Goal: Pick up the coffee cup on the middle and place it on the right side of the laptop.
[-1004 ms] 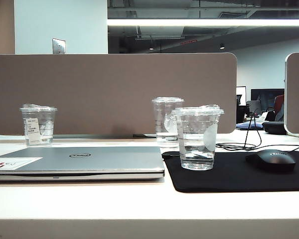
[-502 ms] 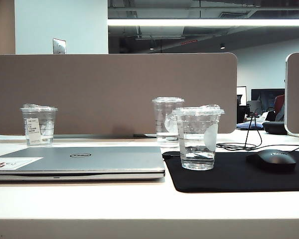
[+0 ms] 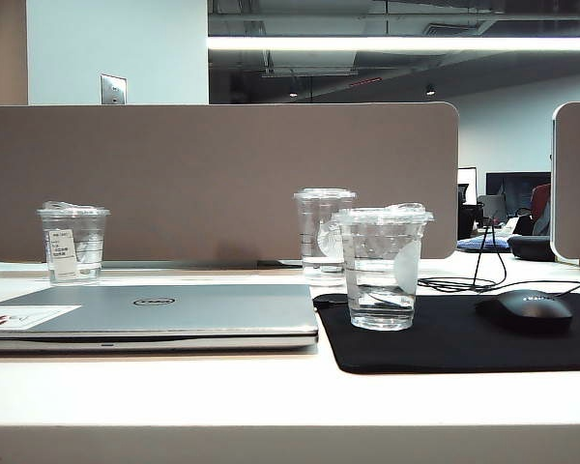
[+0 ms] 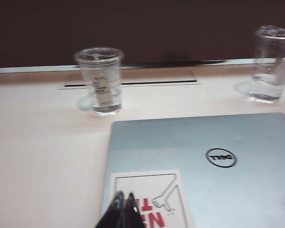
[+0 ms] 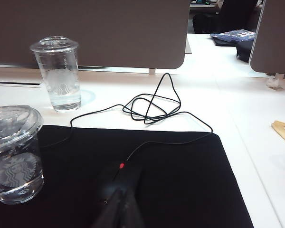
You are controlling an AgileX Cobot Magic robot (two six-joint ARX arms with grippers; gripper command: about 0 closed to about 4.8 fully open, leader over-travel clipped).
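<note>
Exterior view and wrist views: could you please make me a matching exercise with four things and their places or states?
1 laptop
2 mouse
3 cup with printed label
4 left gripper

A on the black mat
B closed, flat on the table
C jaws shut, above the laptop's sticker
D far left, by the grey partition

Pairs: 1-B, 2-A, 3-D, 4-C.
The right gripper hangs above the black mat.

Black mouse [image 3: 524,311] on mat [image 3: 464,338]

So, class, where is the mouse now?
In the exterior view, the mouse sits on the right, on the black mouse pad, right of the nearest clear cup.
</note>
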